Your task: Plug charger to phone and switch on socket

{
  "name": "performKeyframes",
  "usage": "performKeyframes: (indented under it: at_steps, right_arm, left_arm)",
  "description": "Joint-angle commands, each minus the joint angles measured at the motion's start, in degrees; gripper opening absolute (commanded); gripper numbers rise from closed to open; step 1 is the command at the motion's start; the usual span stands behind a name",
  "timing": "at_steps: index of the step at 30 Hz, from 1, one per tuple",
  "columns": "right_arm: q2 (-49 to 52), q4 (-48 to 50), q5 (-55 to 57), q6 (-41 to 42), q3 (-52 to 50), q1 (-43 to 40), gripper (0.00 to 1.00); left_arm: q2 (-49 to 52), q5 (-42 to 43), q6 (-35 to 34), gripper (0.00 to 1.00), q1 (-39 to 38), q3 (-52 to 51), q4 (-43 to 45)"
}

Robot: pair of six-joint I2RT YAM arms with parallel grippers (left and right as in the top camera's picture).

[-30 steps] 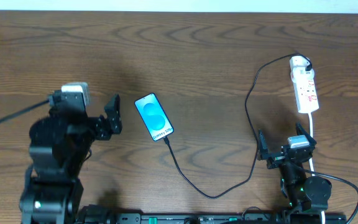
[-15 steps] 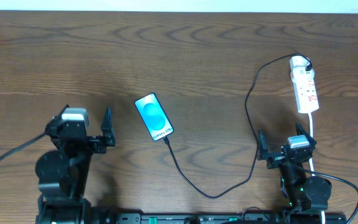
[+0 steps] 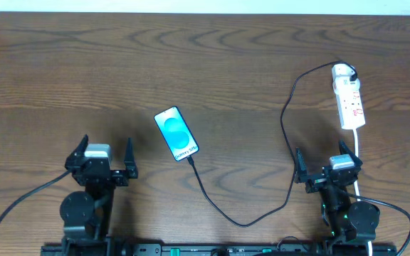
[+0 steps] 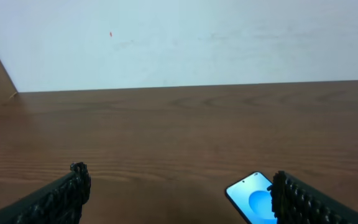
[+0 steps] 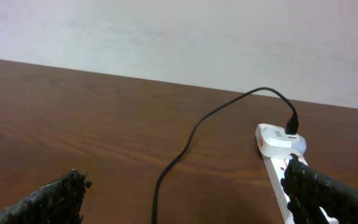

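The left tool (image 3: 104, 155) is at 8 o'clock over the counter (image 3: 233, 64), its jaws spread wide with nothing between them. The right tool (image 3: 323, 165) is at 4 o'clock, its jaws also spread and empty. The phone (image 3: 176, 134) lies flat just toward 9 o'clock from the centre, with its screen up and lit blue and its bottom end angled toward 5 o'clock. The charger (image 3: 219, 206), a thin black cable, meets that bottom end and sags toward 6 o'clock. It then climbs toward 2 o'clock to the white adapter (image 3: 342, 70) at the far end of the socket (image 3: 352, 107). The socket lies lengthwise at 2 o'clock, beyond the right tool, with its white cord (image 3: 356, 146) trailing toward 4 o'clock. I cannot tell whether its switch is on.
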Motion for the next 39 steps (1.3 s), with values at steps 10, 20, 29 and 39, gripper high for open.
performKeyframes:
  at_steps: [10, 20, 29, 39]
  right_arm:
    - [-0.37, -0.24, 0.48, 0.66, -0.15, 0.44, 0.99]
    - [-0.37, -0.24, 0.48, 0.66, -0.15, 0.44, 0.99]
    - [-0.37, -0.24, 0.48, 0.66, -0.15, 0.44, 0.99]
    - [-0.37, -0.24, 0.48, 0.66, -0.15, 0.44, 0.99]
  left_arm:
    - [-9.75, -1.95, 1.22, 0.94, -0.55, -8.13, 1.66]
    - [-9.7, -4.09, 1.64, 0.94, -1.55, -10.78, 1.88]
    - [-9.7, -4.46, 1.62, 0.94, -1.55, -12.39, 1.18]
    - [-9.57, -4.46, 1.62, 0.94, -1.55, -12.37, 1.2]
